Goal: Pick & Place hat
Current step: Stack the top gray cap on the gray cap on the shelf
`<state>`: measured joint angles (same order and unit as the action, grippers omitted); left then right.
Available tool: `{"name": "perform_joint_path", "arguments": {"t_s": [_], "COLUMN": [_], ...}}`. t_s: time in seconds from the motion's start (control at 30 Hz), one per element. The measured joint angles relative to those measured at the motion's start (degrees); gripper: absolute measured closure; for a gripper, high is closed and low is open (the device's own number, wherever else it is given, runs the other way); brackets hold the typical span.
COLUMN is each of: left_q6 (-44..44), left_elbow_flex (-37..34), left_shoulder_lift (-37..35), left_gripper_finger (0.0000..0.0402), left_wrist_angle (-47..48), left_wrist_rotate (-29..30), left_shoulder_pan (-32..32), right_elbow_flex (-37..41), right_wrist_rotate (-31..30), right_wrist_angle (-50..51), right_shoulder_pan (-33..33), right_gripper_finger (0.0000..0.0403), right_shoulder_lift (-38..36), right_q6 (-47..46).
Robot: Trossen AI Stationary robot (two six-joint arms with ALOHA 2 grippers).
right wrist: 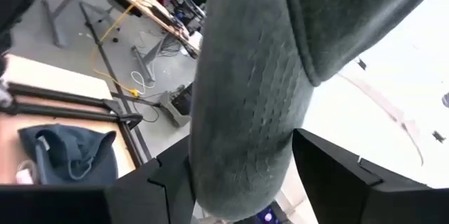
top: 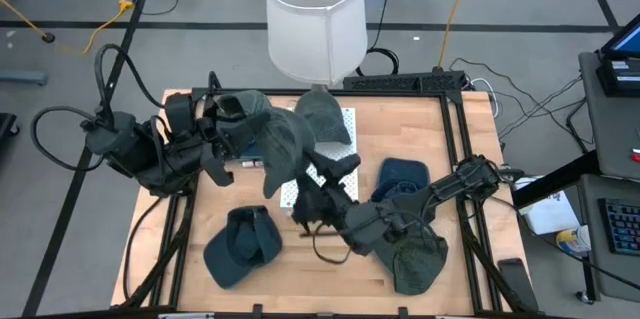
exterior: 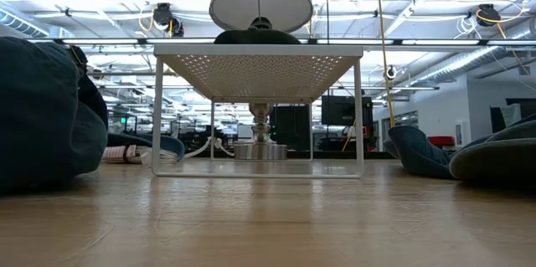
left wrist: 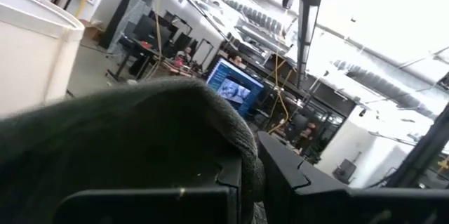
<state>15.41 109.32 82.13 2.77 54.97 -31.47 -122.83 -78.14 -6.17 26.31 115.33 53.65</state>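
Observation:
My left gripper is shut on a dark grey-green hat, held up over the table left of the white rack. My right gripper reaches in from the right, level and open. In the right wrist view its fingers stand on either side of a hanging part of that hat; whether they touch it I cannot tell. A second grey-green hat rests on top of the rack. My left gripper pinches a thick fold of the hat's cloth between its two fingers, coming level from the table's left side. The hat is lifted clear of the table and droops past the fingers toward the right gripper. Which part of the hat this is, the cloth itself hides.
Other hats lie on the table: a blue one at near left, a blue one at right, and an olive one at near right under the right arm. A lamp with a white shade stands behind the rack.

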Motion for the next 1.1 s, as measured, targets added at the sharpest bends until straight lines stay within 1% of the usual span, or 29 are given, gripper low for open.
{"name": "perform_joint_path", "arguments": {"t_s": [0.23, 0.33, 0.43, 0.57, 0.6, 0.63, 0.77, 0.9, 1.0, 1.1], "left_q6": [0.3, 0.3, 0.3, 0.2, 0.2, 0.2, -0.1, 0.5, 1.2, 1.2], "left_elbow_flex": [0.0, 0.0, 0.0, 0.0, 0.0, 0.0, 0.0, 0.0, 0.0, 0.0], "left_shoulder_lift": [0.0, 0.0, 0.0, 0.0, 0.0, 0.0, 0.0, -0.1, -0.1, -0.1], "left_gripper_finger": [0.0378, 0.0378, 0.0368, 0.0346, 0.0346, 0.0346, 0.0352, 0.0346, 0.0329, 0.0300], "left_wrist_angle": [1.7, 1.7, 1.7, 1.9, 2.0, 2.3, 2.5, 5.4, 7.4, 8.4], "left_wrist_rotate": [-0.4, -0.4, -0.4, 0.0, 0.0, 0.0, -0.7, -0.7, -0.4, 0.0], "left_shoulder_pan": [-0.1, -0.1, -0.1, -0.1, -0.1, -0.1, -0.1, -0.2, -0.7, -0.9], "right_elbow_flex": [0.0, 0.0, 0.0, 0.0, 0.0, 0.0, -0.1, 0.0, 0.0, 0.0], "right_wrist_rotate": [-0.9, -1.5, -1.5, -1.7, -1.7, -1.7, -1.5, -1.1, -0.4, 0.3], "right_wrist_angle": [0.0, 0.3, 0.3, 0.1, 0.1, 0.1, 0.5, 1.1, 3.8, 7.6], "right_shoulder_pan": [-0.6, 0.0, 0.5, 0.5, 0.5, 0.5, 0.6, 1.1, 1.5, 2.0], "right_gripper_finger": [0.0195, 0.0217, 0.0266, 0.0366, 0.0382, 0.0388, 0.0394, 0.0397, 0.0399, 0.0400], "right_shoulder_lift": [0.0, 0.0, 0.0, -0.1, -0.3, -0.6, -1.4, -3.4, -5.8, -8.4], "right_q6": [0.8, 0.5, 0.6, 0.4, 0.5, 0.5, 0.5, 1.3, 1.7, 1.8]}}
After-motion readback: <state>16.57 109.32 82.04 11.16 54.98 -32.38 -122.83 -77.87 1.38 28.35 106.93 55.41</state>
